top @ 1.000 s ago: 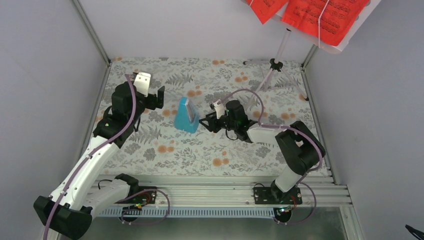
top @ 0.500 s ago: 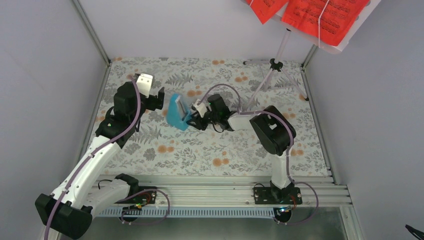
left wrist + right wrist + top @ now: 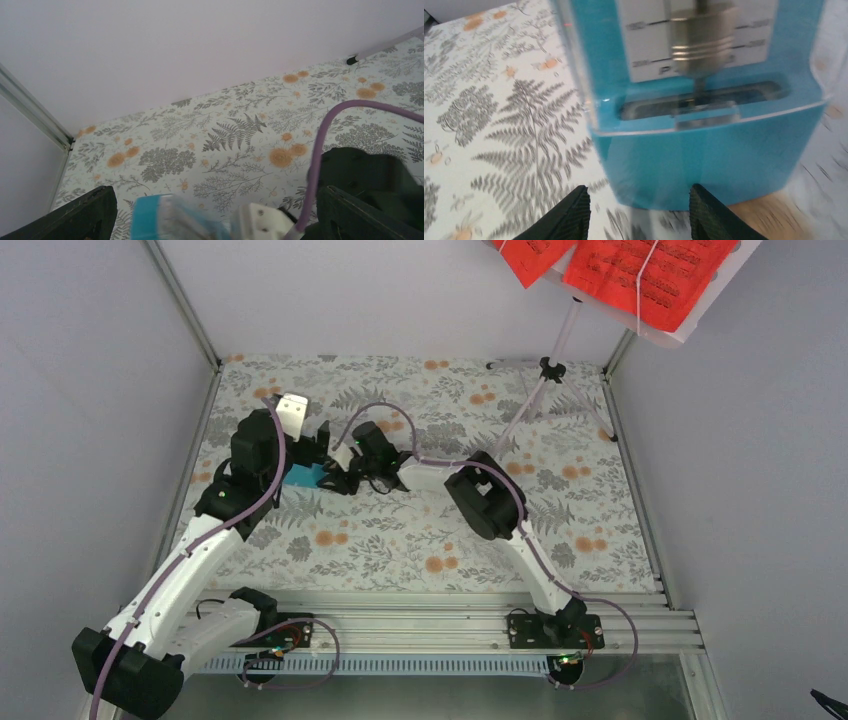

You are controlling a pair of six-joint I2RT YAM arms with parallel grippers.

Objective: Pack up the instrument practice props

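Metronome (image 3: pixel 303 477): light blue, on the floral cloth (image 3: pixel 430 540) at the left of the table, between the two grippers. From above it is mostly hidden by them. The right wrist view shows its white face and pendulum weight close up, blurred.
Right gripper (image 3: pixel 639 200): arm stretched far across to the left. Jaws partway apart, with cloth showing in the gap. The tips sit at the metronome's base, and one finger (image 3: pixel 714 215) overlaps its lower edge. Contact: cannot tell.
Left gripper (image 3: pixel 215 200): jaws spread wide, nothing clamped. The metronome's top shows blurred, low between the fingers.
Music stand (image 3: pixel 563 335): pale lilac, upright at the far right corner, feet on the cloth, well apart from both arms.
Sheet-music pages (image 3: pixel 645 270): bright red, on the stand's desk, cut off by the top edge of the overhead view.
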